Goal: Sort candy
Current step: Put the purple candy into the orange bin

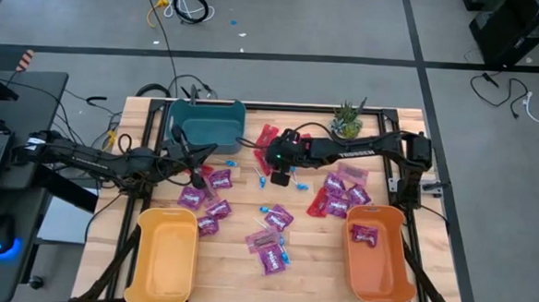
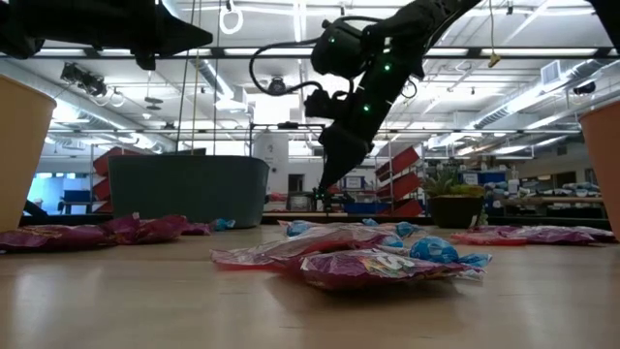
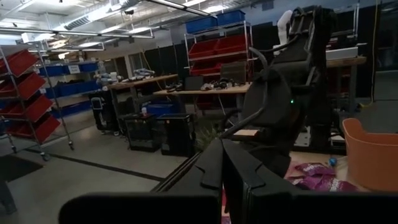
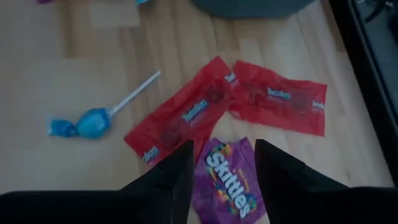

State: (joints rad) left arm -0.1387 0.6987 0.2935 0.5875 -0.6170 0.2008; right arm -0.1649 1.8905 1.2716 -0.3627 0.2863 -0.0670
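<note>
Straddling a purple packet (image 4: 225, 177) near the table's far edge, just to the right of the teal bin (image 1: 206, 122), the right gripper (image 1: 278, 178) stands with its jaws spread, one finger on each side of the packet, which lies flat on the wood touching two red packets (image 4: 231, 101), with a blue lollipop (image 4: 93, 121) a little apart. To take it cleanly, the fingers should probably come straight down centred on the purple packet and close across it alone, so neither red wrapper gets pinched or dragged along. The left gripper (image 1: 197, 180) hangs shut above the purple packets at the left and holds nothing that can be seen. The rest of the candy (image 1: 272, 236) is scattered over the middle of the table. Of the bins, the yellow bin (image 1: 163, 256) and the teal one look empty, while the orange bin (image 1: 377, 253) holds one purple packet.
</note>
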